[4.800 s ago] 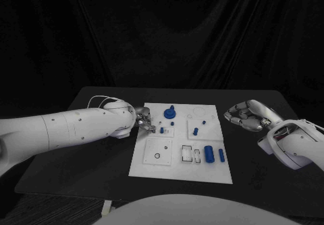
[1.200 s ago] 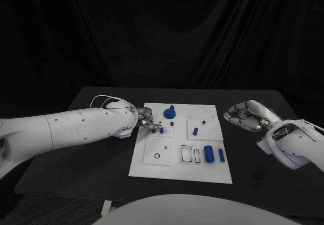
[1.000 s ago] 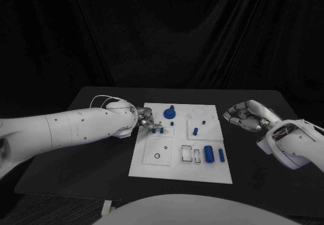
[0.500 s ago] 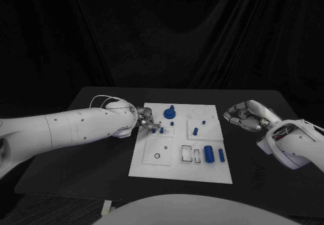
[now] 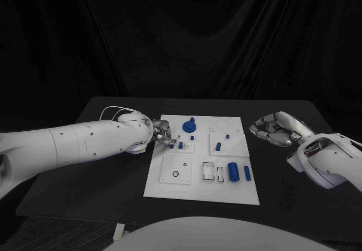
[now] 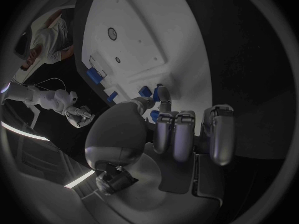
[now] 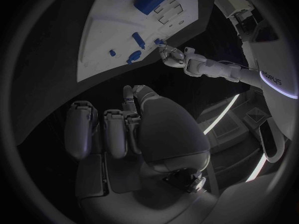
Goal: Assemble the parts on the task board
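Left hand (image 5: 161,134) at small blue pegs (image 5: 175,146), board's (image 5: 196,193) ten o'clock; grip cannot be told.
Pegs judged light, rigid, slippery; best pinched at sides. Right hand (image 5: 274,128) curled in, nothing held.

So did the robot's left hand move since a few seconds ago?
Yes, a little. The left hand has shifted only slightly at the left edge of the white board. Its fingers now sit by the small blue pegs.

Black curtain (image 5: 189,47) behind black table (image 5: 98,183)
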Robot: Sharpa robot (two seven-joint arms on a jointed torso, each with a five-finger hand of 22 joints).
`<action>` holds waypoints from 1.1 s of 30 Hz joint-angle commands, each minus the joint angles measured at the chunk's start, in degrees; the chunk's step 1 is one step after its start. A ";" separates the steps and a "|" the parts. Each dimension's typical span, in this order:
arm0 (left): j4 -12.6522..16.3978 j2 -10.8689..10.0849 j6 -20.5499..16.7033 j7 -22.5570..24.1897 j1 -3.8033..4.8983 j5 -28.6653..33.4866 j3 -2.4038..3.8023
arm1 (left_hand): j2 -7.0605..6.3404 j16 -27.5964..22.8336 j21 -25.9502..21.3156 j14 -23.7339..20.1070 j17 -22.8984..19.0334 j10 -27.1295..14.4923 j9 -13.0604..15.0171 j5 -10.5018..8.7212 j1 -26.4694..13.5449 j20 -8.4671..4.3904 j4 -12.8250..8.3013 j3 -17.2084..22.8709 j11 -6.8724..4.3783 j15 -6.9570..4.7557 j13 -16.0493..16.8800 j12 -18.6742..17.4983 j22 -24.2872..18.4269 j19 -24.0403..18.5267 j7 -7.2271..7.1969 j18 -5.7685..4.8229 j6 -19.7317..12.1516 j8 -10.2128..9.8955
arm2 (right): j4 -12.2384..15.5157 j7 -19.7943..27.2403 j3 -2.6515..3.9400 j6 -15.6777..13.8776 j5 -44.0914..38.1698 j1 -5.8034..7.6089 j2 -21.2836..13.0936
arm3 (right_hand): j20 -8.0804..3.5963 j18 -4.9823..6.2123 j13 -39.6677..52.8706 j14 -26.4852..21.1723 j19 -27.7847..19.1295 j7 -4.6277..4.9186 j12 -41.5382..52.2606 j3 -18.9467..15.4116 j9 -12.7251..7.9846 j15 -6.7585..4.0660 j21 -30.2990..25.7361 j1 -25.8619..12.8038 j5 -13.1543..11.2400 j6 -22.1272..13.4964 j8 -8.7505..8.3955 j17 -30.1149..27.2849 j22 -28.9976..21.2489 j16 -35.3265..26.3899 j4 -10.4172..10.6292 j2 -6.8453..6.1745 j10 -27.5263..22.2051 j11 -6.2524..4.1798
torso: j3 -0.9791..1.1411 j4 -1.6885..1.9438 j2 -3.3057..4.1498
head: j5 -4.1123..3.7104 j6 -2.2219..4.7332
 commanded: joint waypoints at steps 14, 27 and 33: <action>0.16 -0.01 0.96 -0.11 -0.08 0.08 0.04 | -0.28 0.15 -0.25 5.85 15.10 6.08 0.16 0.50 1.22 -0.12 -0.36 0.76 -0.47 -0.15 15.09 0.20 12.26 -0.36 -0.21 0.89 -0.16 0.38 | 0.10 -0.76 0.03 -0.23 -0.09 -0.14 -0.03 | -0.33 -0.38 14.91 4.95 1.57 0.26 0.02 0.44 -0.04 -0.35 -0.19 0.12 0.22 0.20 -0.34 11.06 11.41 -0.06 0.02 -0.04 6.10 -0.22 | 0.00 0.00 0.00 | -0.06 -0.01; 0.30 -0.09 1.38 -0.78 -0.08 0.08 0.04 | -0.70 0.15 -0.10 5.85 15.10 6.08 0.25 0.92 2.35 -0.21 -1.05 1.57 -0.61 -0.26 15.09 0.20 12.31 -0.23 -0.35 0.85 0.17 0.57 | 0.06 -0.73 0.03 -0.18 -0.09 -0.17 0.02 | -0.32 -0.35 14.91 4.91 1.52 0.26 0.02 0.51 -0.03 -0.34 -0.33 0.08 0.23 0.20 -0.33 10.92 11.37 -0.19 -0.04 -0.05 6.10 -0.22 | -0.01 -0.01 0.00 | -0.07 -0.01; 0.36 -0.16 1.59 -1.07 -0.08 0.08 0.04 | -1.24 0.15 -0.07 5.85 15.10 6.08 0.20 -0.68 3.29 -0.34 -1.65 3.40 -0.70 -0.41 15.09 0.20 12.32 -0.20 -0.41 0.84 0.22 0.52 | 0.06 -0.73 0.03 -0.18 -0.09 -0.18 0.03 | -0.32 -0.31 14.91 4.88 1.47 0.26 0.02 0.55 -0.03 -0.34 -0.47 0.07 0.23 0.21 -0.32 10.80 11.32 -0.30 -0.06 -0.05 6.10 -0.22 | 0.00 0.00 0.00 | -0.03 -0.01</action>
